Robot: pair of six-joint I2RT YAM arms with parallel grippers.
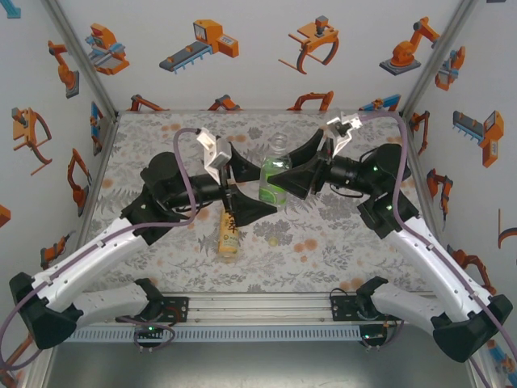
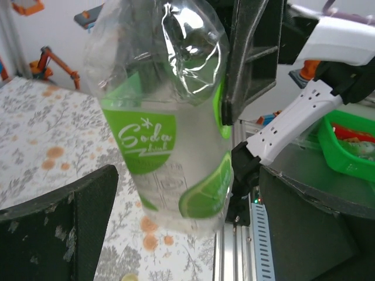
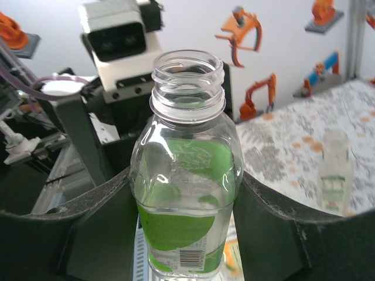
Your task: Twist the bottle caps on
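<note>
Right claw [image 3: 186, 202]: clenched on the clear bottle [image 3: 187, 146] with the green label. The bottle stands upright at frame centre, its mouth uncapped.
Left claw [image 2: 158, 146]: released, jaws spread wide on either side of the same bottle.
Amber bottle [image 1: 230, 236]: lying on the table [image 1: 161, 137], below and left of the held one.

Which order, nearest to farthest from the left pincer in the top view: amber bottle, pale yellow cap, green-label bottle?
1. Green-label bottle, between the left pincer's fingers.
2. Amber bottle, lying just beside its near finger.
3. Pale yellow cap, farther off, right of the amber bottle.
</note>
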